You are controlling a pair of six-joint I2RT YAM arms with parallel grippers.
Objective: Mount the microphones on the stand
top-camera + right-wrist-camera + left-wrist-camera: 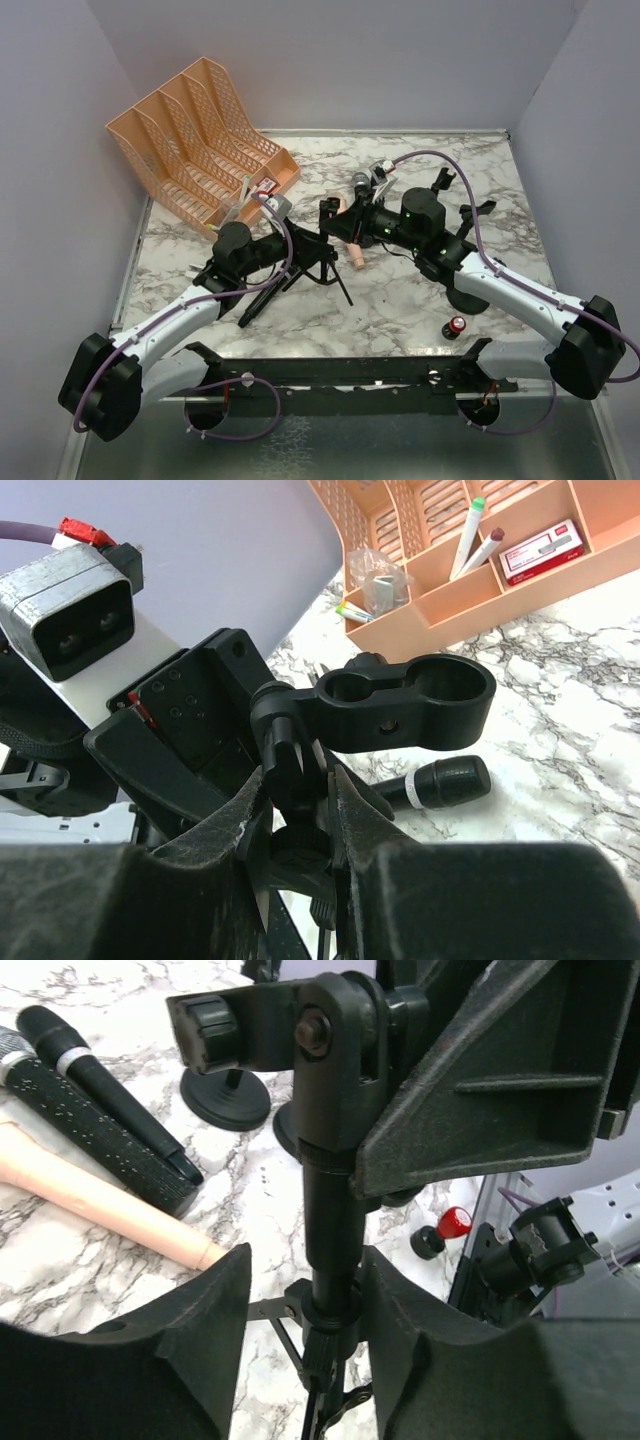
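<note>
Straddling stand [335,1220], left fingers [200,1340], microphones [100,1150] lying beside

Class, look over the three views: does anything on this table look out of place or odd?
A small red-topped black object lies loose on the marble table near the right arm, apart from the microphones and the stand. It looks stray; nothing looks spilled or broken.
</note>
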